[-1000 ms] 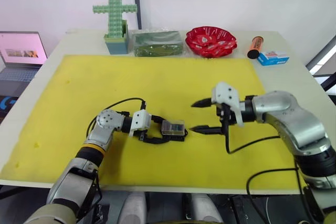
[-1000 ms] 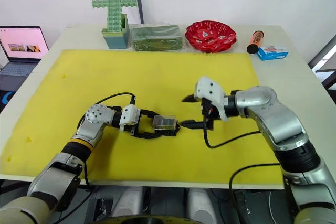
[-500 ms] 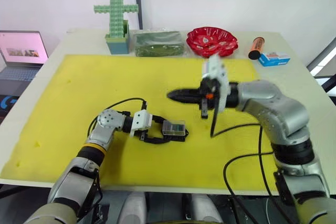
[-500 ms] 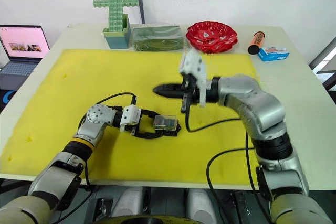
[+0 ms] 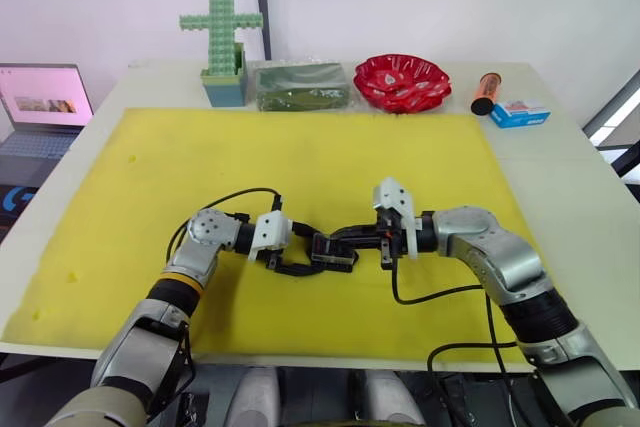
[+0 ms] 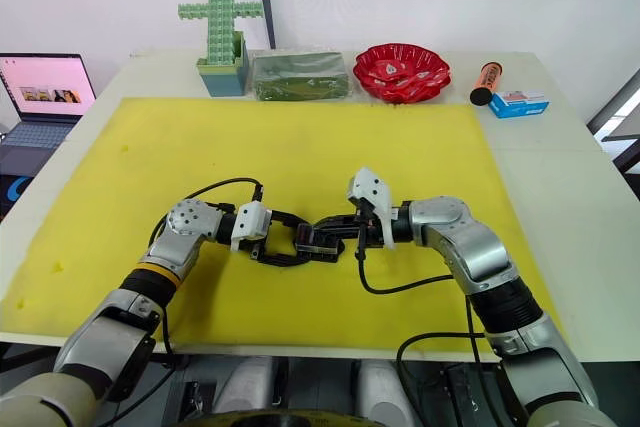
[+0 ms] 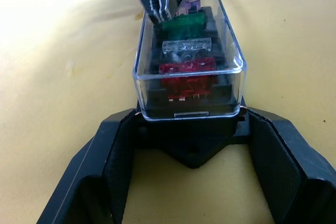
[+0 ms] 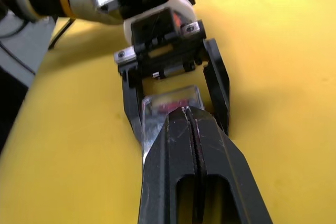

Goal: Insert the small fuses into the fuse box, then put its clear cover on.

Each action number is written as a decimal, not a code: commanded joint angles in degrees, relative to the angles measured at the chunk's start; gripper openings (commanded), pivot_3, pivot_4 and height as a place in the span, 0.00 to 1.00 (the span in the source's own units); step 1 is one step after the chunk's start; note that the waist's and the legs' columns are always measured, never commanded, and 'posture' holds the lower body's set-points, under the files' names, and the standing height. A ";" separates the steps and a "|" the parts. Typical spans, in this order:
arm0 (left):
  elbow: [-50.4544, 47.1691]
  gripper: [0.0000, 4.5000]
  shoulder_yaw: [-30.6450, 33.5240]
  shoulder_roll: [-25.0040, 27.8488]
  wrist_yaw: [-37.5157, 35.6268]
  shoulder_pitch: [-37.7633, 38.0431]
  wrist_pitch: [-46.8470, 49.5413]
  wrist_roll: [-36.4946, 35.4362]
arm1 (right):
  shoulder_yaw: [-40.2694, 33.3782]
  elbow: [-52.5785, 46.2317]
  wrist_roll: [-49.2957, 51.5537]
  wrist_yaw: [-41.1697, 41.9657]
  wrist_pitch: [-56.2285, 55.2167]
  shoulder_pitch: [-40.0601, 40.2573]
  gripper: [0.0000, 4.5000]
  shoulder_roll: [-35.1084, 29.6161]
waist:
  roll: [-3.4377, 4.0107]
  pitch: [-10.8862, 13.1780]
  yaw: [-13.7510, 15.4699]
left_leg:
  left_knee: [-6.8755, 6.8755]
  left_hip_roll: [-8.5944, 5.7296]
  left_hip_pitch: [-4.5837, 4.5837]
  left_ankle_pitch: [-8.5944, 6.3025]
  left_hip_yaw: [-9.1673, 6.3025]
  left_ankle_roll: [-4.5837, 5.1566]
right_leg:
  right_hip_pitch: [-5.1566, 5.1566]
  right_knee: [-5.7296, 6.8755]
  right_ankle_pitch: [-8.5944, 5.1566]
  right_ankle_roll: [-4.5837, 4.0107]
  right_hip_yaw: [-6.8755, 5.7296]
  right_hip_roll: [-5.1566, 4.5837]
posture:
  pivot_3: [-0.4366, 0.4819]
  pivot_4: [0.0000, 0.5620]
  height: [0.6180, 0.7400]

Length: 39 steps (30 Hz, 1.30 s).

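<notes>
Pressing clear cover point(image 7: 190, 51): closed right fingers point(image 8: 191, 145) on top.

A pale counter point(image 5: 560, 162) carries a large yellow foam mat point(image 5: 200, 162) that covers most of its top. Along the far edge of the counter, beyond the mat, stand a green block cross in a teal holder point(image 5: 221, 42), a clear-wrapped green packet point(image 5: 300, 84), a red dish point(image 5: 402, 80), an orange tube point(image 5: 485, 92) and a blue-and-white carton point(image 5: 520, 112), in that order from the robot's left to its right. A laptop point(image 5: 38, 107) sits past the counter's left edge. On the mat, near its front middle, rests the fuse box point(image 7: 189, 100) with the clear cover point(image 7: 231, 40) seated over it and the small fuses point(image 7: 186, 72) inside.
</notes>
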 commanded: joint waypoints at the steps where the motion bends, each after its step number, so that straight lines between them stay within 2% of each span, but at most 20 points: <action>1: 1.50 0.62 -0.70 0.59 0.33 1.24 0.90 1.79 | -4.89 -8.90 6.00 -1.95 5.48 -3.71 0.01 -0.12 | 0.03 0.02 0.00 | 0.02 0.00 -0.09 0.00 0.00 0.00 | -0.08 0.04 0.00 0.00 0.01 0.00 | 0.48 0.27 1.00; 7: 2.19 0.62 -0.21 0.54 0.12 0.79 1.00 1.62 | -8.73 -14.43 9.47 -3.42 10.62 -6.52 0.01 -3.82 | 0.00 0.01 -0.02 | 0.02 0.00 -0.17 0.00 -0.03 0.00 | -0.15 -0.02 0.00 0.00 -0.03 -0.02 | 0.48 0.27 1.00; 13: 2.11 0.62 0.84 0.87 -0.58 -0.03 2.39 0.23 | -11.39 -13.74 5.81 -0.09 5.85 -1.80 0.01 -12.90 | 0.00 0.02 -0.08 | 0.02 -0.01 -0.32 0.00 -0.01 0.00 | -0.24 -0.09 0.00 -0.01 -0.03 -0.06 | 0.48 0.27 1.00; 14: 1.25 0.78 1.09 1.58 -0.94 0.14 3.82 -0.14 | -12.18 -13.46 5.51 0.56 5.08 -0.78 0.09 -14.39 | 0.00 0.03 -0.09 | 0.02 -0.02 -0.35 0.00 0.01 0.00 | -0.28 -0.09 0.01 -0.01 -0.02 -0.06 | 0.48 0.27 1.00; 15: 0.29 0.82 1.32 2.32 -1.10 0.46 5.09 -0.43 | -12.85 -13.26 5.34 0.97 4.64 0.11 0.12 -15.57 | 0.00 0.03 -0.10 | 0.02 -0.02 -0.38 0.00 0.00 0.00 | -0.31 -0.08 0.01 -0.01 -0.02 -0.05 | 0.48 0.27 1.00; 17: -2.12 0.97 2.38 3.82 -0.89 1.37 7.43 -1.47 | -13.75 -12.37 4.16 1.53 2.80 1.66 0.27 -17.36 | -0.04 0.06 -0.31 | 0.02 -0.01 -0.45 0.00 -0.02 0.00 | -0.40 -0.07 0.01 -0.01 -0.02 0.03 | 0.48 0.27 1.00; 18: -3.30 1.00 2.73 4.93 -1.01 1.95 7.97 -1.68 | -13.94 -11.92 3.69 1.86 1.85 2.27 0.35 -17.95 | -0.07 0.07 -0.54 | 0.01 0.02 -0.49 0.00 -0.02 0.01 | -0.45 -0.07 0.01 -0.01 -0.02 0.09 | 0.48 0.27 1.00; 22: -9.86 1.00 7.05 9.88 0.74 5.65 14.35 -5.35 | -15.63 -10.11 2.98 2.12 -0.35 3.69 0.67 -19.21 | -0.14 0.17 -2.05 | -0.12 0.15 -0.59 -0.01 -0.03 0.04 | -0.73 0.02 0.01 0.00 0.04 0.33 | 0.48 0.27 1.00; 26: -21.07 1.00 15.49 15.58 8.76 11.97 23.22 -9.45 | -18.37 -8.81 1.99 2.34 -2.87 5.86 0.99 -21.12 | -0.16 0.34 -2.30 | -0.15 0.27 -0.56 -0.04 -0.09 0.11 | -0.85 0.23 0.01 0.00 0.06 0.51 | 0.48 0.27 1.00; 31: -31.31 1.00 22.06 22.96 16.90 16.05 33.50 -8.70 | -21.52 -7.00 1.06 2.02 -4.68 8.55 1.00 -23.14 | -0.41 0.84 -1.13 | -0.10 0.22 -0.61 -0.03 -0.07 0.09 | -0.83 0.20 -0.03 -0.05 0.00 0.36 | 0.48 0.27 1.00; 35: -31.17 1.00 23.45 26.66 19.47 13.47 35.18 -7.15 | -22.94 -6.66 1.02 1.10 -5.54 8.81 1.00 -22.71 | -0.44 0.97 -1.04 | -0.04 0.06 -0.65 -0.02 0.08 0.04 | -0.74 0.04 -0.03 -0.05 0.04 -0.06 | 0.48 0.27 1.00; 39: -28.68 1.00 24.99 27.73 20.13 10.26 35.24 -7.80 | -23.47 -6.86 0.92 0.92 -5.80 9.49 1.00 -22.92 | -0.49 1.01 -1.20 | -0.01 -0.04 -0.74 -0.01 0.23 0.03 | -0.72 -0.15 -0.01 -0.04 0.09 -0.21 | 0.48 0.27 1.00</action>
